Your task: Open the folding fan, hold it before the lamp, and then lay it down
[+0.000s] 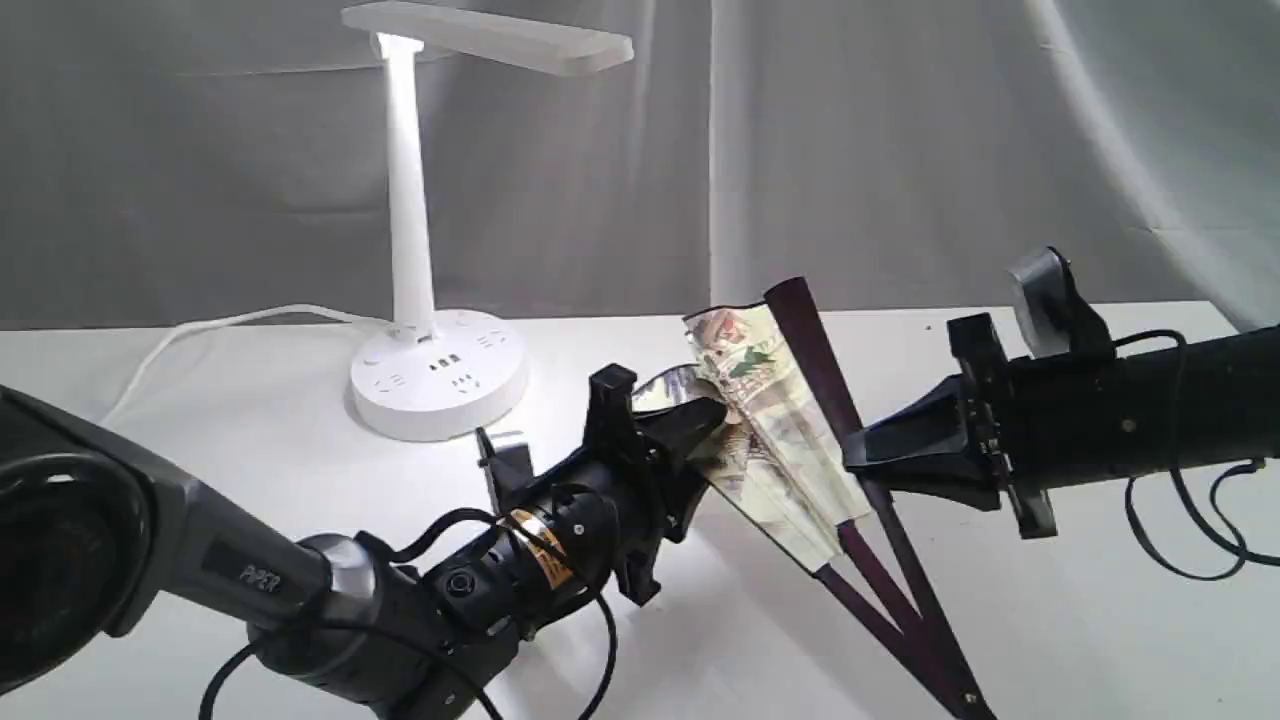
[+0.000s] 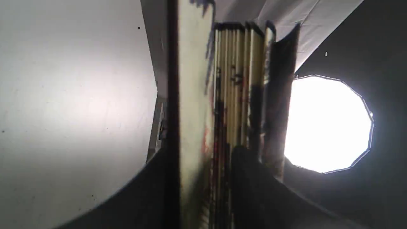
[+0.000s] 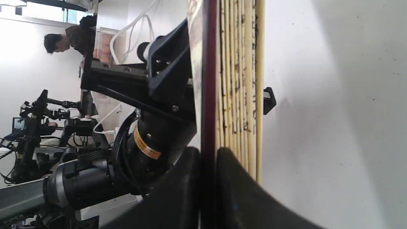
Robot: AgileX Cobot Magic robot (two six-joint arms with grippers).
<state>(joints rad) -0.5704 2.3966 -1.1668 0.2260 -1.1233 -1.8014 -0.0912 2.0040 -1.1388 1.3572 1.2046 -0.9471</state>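
While the lamp [image 1: 410,200] stands back left, your left tool [image 1: 700,435] straddles the outer folds of the fan [image 1: 790,440] to spread it; you cannot tell whether it has pinched yet. The fan slants half-open over the worktop [image 1: 200,480], with your right tool [image 1: 862,455] clamped on its dark guard to anchor it. Only the right wrist view shows that pinch closely.

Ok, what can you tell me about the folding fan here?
The folding fan is partly open, held tilted with its pivot end lowest. Cream pleated paper with a painted landscape, dark maroon wooden ribs and guards. The right gripper is clamped on one guard; the left gripper meets the leaf's other edge, grip unclear. In the exterior view it is right of the lamp, apart from it.
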